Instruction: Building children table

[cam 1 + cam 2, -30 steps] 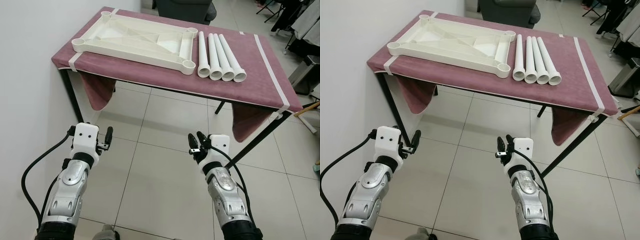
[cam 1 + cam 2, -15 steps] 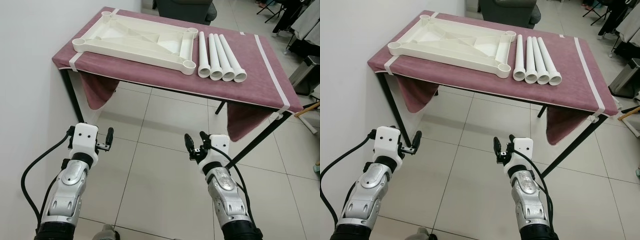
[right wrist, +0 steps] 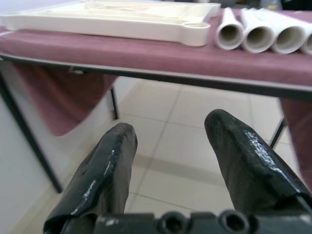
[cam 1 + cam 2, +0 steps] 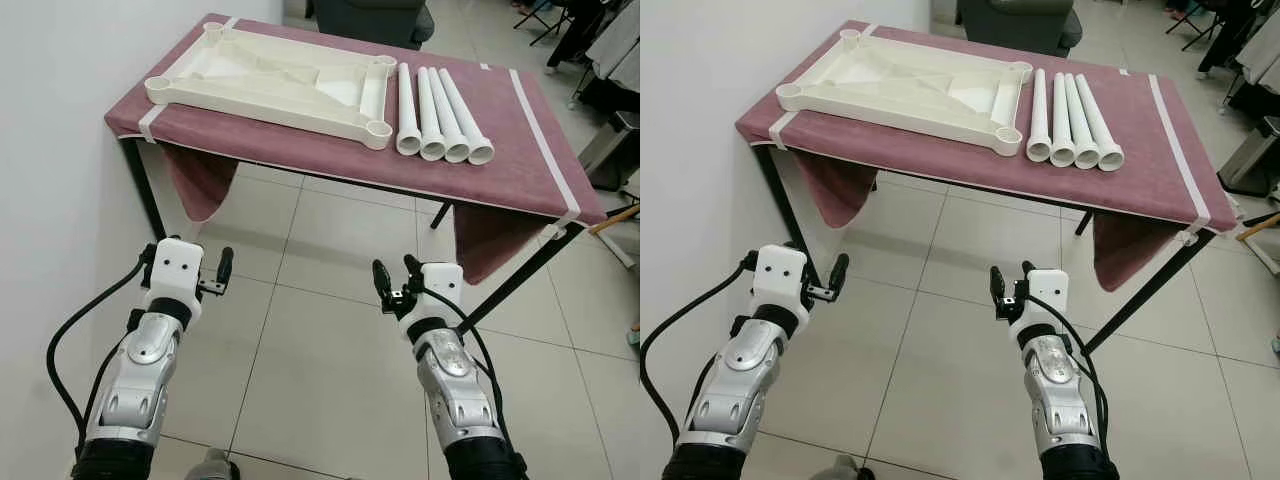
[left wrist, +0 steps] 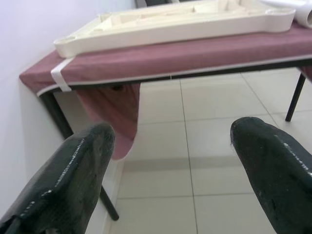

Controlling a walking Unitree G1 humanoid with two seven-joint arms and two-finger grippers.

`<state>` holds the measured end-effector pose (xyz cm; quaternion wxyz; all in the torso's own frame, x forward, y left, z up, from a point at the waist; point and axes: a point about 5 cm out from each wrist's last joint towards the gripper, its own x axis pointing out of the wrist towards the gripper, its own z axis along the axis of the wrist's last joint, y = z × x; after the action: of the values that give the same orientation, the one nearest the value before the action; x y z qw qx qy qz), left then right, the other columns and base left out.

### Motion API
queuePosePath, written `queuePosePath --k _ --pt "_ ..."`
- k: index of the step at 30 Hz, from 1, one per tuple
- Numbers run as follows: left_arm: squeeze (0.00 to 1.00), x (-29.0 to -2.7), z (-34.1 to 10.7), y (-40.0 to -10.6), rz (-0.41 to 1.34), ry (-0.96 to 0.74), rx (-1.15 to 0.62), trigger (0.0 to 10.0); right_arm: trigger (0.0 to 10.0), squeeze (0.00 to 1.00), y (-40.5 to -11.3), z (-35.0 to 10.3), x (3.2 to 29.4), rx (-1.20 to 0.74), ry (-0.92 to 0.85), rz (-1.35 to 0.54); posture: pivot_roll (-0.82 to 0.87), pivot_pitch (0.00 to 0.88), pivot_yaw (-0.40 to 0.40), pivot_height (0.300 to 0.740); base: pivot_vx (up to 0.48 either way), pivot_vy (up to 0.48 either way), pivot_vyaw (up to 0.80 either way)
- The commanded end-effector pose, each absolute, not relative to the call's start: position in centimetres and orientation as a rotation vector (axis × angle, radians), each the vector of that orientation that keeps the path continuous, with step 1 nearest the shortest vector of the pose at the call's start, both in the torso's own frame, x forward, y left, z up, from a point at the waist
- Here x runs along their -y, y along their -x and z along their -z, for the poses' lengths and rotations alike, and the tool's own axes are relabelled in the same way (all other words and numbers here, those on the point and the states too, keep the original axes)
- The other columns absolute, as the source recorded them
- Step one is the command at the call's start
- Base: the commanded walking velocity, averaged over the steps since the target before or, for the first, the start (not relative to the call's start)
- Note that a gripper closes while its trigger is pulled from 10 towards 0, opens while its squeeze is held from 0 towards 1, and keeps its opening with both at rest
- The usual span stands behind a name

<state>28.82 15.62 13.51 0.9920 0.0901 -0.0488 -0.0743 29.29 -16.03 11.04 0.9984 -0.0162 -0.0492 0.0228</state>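
A cream plastic tabletop [image 4: 270,85] lies upside down on the left part of a work table covered with maroon cloth [image 4: 500,170]. Several white tube legs [image 4: 440,115] lie side by side just right of it, open ends toward me. My left gripper [image 4: 188,265] and right gripper [image 4: 396,272] hang low over the tiled floor, short of the table's front edge. Both are open and hold nothing. In the left wrist view the tabletop [image 5: 170,22] sits above the left gripper [image 5: 170,146]. The right wrist view has the leg ends [image 3: 258,36] above the right gripper [image 3: 168,141].
A white wall [image 4: 50,150] runs close along my left. Black table legs [image 4: 145,200] and hanging cloth flaps [image 4: 200,180] stand ahead. A dark chair [image 4: 370,20] is behind the table, and a grey bin [image 4: 612,150] and a wooden stick [image 4: 615,218] are at the right.
Both arms have risen slightly toward the table. The right gripper's fingers have spread a little wider. The objects on the table have not moved.
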Motion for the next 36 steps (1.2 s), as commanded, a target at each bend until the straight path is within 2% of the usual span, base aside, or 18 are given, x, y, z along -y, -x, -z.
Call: queuePosePath --k 1,4,9,15,18,24,36 --pt "0.00 -15.6 -13.7 -28.8 0.127 -0.161 0.113 10.0 10.0 0.00 -29.4 -11.6 16.8 0.125 0.050 0.006 0.10 0.032 -0.038 0.740 0.461 0.000 -0.80" --pt "0.00 -15.5 -14.2 -29.1 0.120 -0.142 0.129 10.0 10.0 0.00 -30.0 -12.9 17.7 0.175 0.093 0.103 0.10 0.034 -0.037 0.740 0.463 0.000 -0.53" --pt "0.00 -15.3 -14.5 -29.3 0.121 -0.142 0.136 10.0 10.0 0.00 -30.3 -13.4 17.5 0.194 0.109 0.093 0.10 0.034 -0.037 0.740 0.458 0.000 0.00" --pt "0.00 -15.3 -14.6 -29.4 0.114 -0.140 0.137 10.0 10.0 0.00 -30.2 -13.9 16.0 0.214 0.125 -0.003 0.10 0.036 -0.038 0.740 0.457 0.000 0.00" --pt "0.00 -15.5 -14.8 -29.3 0.097 -0.144 0.144 10.0 10.0 0.00 -29.8 -14.6 14.0 0.254 0.154 -0.141 0.10 0.038 -0.039 0.740 0.456 0.000 0.00" --pt "0.00 -15.6 -16.2 -29.3 0.078 -0.151 0.187 10.0 10.0 0.00 -29.5 -15.4 12.2 0.271 0.125 -0.257 0.11 0.039 -0.042 0.740 0.453 0.000 0.00" --pt "0.00 -15.6 -18.1 -29.4 0.073 -0.158 0.243 10.0 10.0 0.00 -29.8 -15.9 11.8 0.267 0.075 -0.285 0.12 0.039 -0.041 0.740 0.431 0.000 0.00"
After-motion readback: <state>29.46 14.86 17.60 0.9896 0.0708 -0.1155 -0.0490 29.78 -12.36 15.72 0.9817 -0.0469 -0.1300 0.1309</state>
